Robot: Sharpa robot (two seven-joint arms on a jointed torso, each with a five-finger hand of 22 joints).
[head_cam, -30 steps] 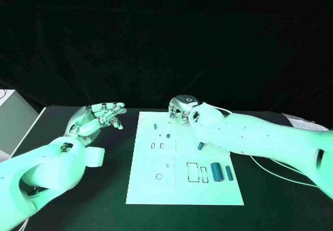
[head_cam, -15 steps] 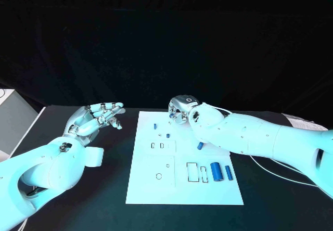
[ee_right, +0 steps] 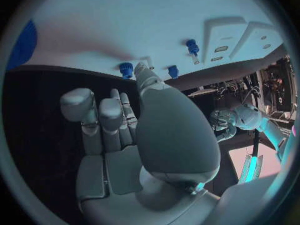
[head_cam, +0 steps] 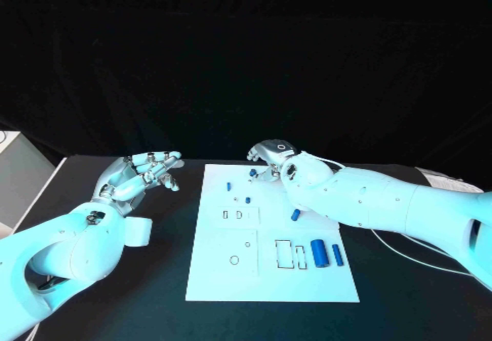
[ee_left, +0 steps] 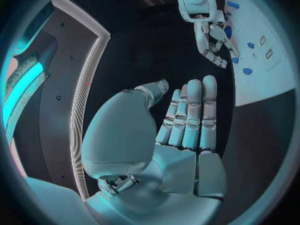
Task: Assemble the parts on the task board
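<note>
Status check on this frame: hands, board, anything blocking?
Left hand open, off the task board, holding nothing. Right hand open over board's far edge beside a small blue part, no grip visible. Nothing in the way.

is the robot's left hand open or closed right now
Open. The left hand hovers over the black table beside the task board, and the left wrist view shows its fingers straight with nothing in the palm.

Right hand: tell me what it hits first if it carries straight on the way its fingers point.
Probably the small blue part at the far edge of the task board. The right hand has fingertips close beside it in the right wrist view; contact is unclear.
</note>
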